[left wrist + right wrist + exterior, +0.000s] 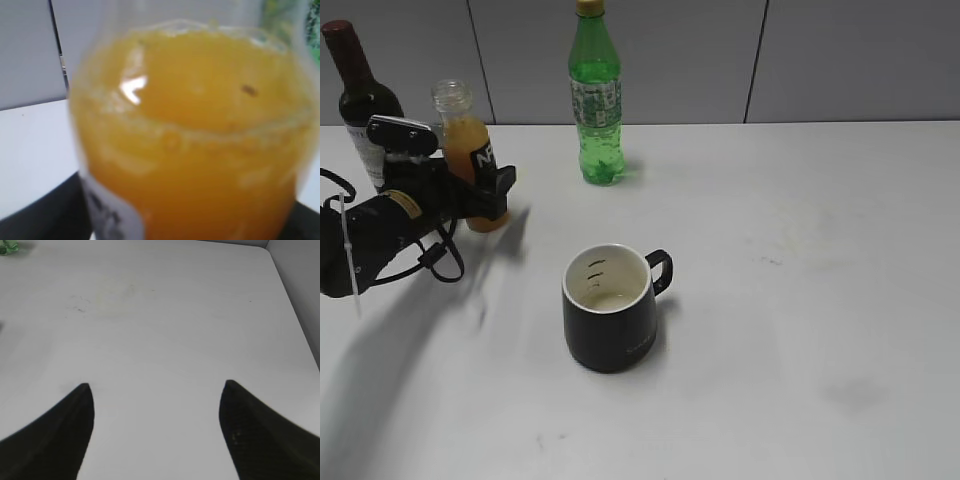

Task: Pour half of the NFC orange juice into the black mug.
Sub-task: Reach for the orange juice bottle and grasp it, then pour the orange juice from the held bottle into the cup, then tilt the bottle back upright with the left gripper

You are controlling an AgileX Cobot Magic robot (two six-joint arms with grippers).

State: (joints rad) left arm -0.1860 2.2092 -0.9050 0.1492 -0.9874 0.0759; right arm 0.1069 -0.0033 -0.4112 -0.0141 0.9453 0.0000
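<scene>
- NFC orange juice (468, 150): small clear plastic bottle, far left of white table (800, 300), upright, capless wide threaded neck, cloudy orange liquid up to the shoulder.
- Label: black wrap with white letters, "NF" readable, rest hidden behind the finger.
- Left wrist view: bottle (190, 140) fills frame, blurred; pulpy orange, foam line near the top, white label edge lower left, print unreadable.
- Left gripper (480, 195): black, matte, cabled, coming in from left edge; fingers spread wide around the bottle's lower body, one finger (502, 185) across the label. Squeezing or merely straddling: cannot tell. Bottle base looks to sit on the table.
- Black mug (610, 310): squat, matte black outside, glossy white inside, small loop handle pointing right and slightly back. Near table centre, well apart from the juice bottle. Faint lettering low on the side, unreadable. Small dark marks on inner wall, pale residue at the bottom.
- Green soda bottle (595, 95): tall, translucent green plastic, yellow cap, white-green label, text too small to read. Stands at back, near the grey panelled wall.
- Dark wine bottle (360, 95): dark glass, dark red neck capsule, pale label partly hidden behind the arm. Just behind-left of the juice.
- Right gripper (156, 390): two black tapered fingertips (65, 425), set wide apart, nothing between them, over bare scuffed table.
</scene>
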